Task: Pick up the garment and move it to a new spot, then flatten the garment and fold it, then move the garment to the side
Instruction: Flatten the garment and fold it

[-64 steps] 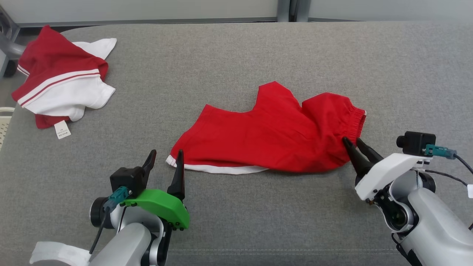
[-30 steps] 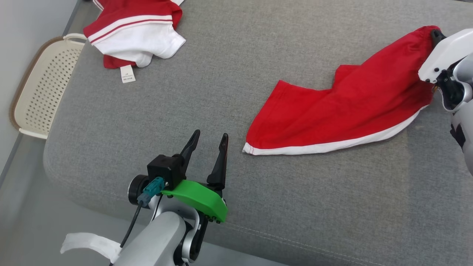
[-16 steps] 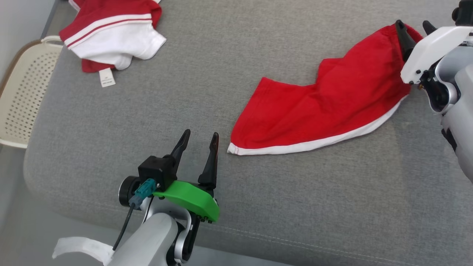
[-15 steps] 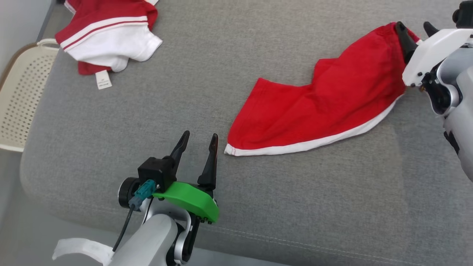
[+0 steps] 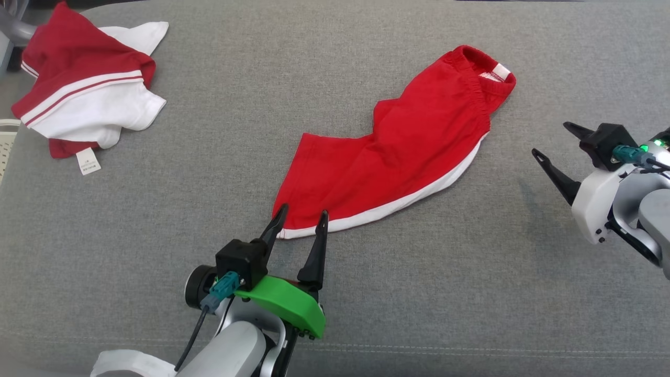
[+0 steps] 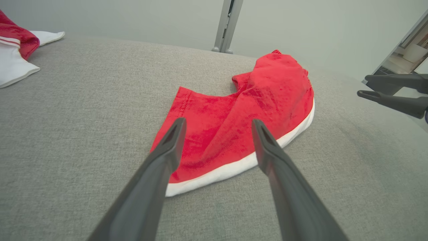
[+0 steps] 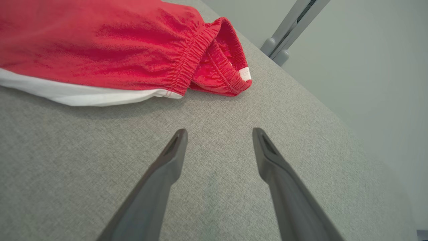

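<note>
Two garments lie on the grey cushion (image 5: 471, 293). One is the red shorts (image 5: 398, 152), stretched diagonally across the middle, waistband at the far right end (a white tag shows inside it) and a white-edged side toward the robot. The other is a crumpled red-and-white top (image 5: 84, 99) at the far left corner. Of the two grippers, the left gripper (image 5: 304, 209) has its fingers apart at the shorts' near hem corner. The right gripper (image 5: 549, 138), also spread and empty, sits well right of the shorts.

Red garment (image 5: 398, 152), white hem; grey, seemingly flecked surface (image 5: 157, 235).
</note>
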Motion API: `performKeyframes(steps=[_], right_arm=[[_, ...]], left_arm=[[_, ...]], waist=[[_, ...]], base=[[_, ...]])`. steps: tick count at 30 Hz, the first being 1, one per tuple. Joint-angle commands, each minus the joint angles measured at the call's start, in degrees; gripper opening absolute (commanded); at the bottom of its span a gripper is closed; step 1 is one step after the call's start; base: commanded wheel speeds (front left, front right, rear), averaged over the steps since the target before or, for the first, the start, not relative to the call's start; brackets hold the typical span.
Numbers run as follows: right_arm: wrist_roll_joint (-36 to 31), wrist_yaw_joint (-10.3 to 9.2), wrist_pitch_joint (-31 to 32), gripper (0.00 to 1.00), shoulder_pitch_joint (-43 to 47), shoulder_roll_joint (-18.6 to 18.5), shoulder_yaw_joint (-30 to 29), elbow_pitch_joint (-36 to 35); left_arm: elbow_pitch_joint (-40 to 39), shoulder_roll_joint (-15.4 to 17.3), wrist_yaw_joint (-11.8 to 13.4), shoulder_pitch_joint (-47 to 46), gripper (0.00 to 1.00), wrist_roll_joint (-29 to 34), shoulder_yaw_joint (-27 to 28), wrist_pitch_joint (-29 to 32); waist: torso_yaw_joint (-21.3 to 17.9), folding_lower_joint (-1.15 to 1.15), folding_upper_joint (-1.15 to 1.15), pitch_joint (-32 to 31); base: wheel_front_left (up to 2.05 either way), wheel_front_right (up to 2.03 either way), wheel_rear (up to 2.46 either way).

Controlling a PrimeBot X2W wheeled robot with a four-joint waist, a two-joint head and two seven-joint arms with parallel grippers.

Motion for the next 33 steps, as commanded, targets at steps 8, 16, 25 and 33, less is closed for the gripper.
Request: performKeyframes(steps=[8, 16, 25, 33], right_arm=[[1.17, -0.08, -2.25, 1.00, -3.70, 2.84, 5.58, 5.33], [6.43, -0.08, -3.24, 1.00, -6.05, 5.55, 9.23, 11.73], [8.15, -0.08, -5.01, 0.68, -8.23, 6.59, 12.45, 13.10], [7.26, -0.08, -5.94, 0.00, -8.04, 5.82, 13.82, 10.41]], left_arm=[[-1.38, 0.20, 0.46, -1.35, 1.00, 1.03, -0.09, 0.21], [-2.61, 0.74, 1.03, -1.14, 1.00, 1.00, 0.17, 0.19], [-3.31, 1.24, 1.63, -0.67, 1.00, 0.83, 0.43, 0.10], [-3.33, 1.80, 2.19, 0.22, 1.00, 0.74, 0.35, 0.22]], waist=[[3.68, 0.00, 0.00, 2.70], [7.63, 0.00, 0.00, 4.12], [8.30, 0.00, 0.00, 4.15], [6.04, 0.00, 0.00, 2.96]], base=[[0.00, 0.00, 0.00], [0.00, 0.00, 0.00], [0.00, 0.00, 0.00], [0.00, 0.00, 0.00]])
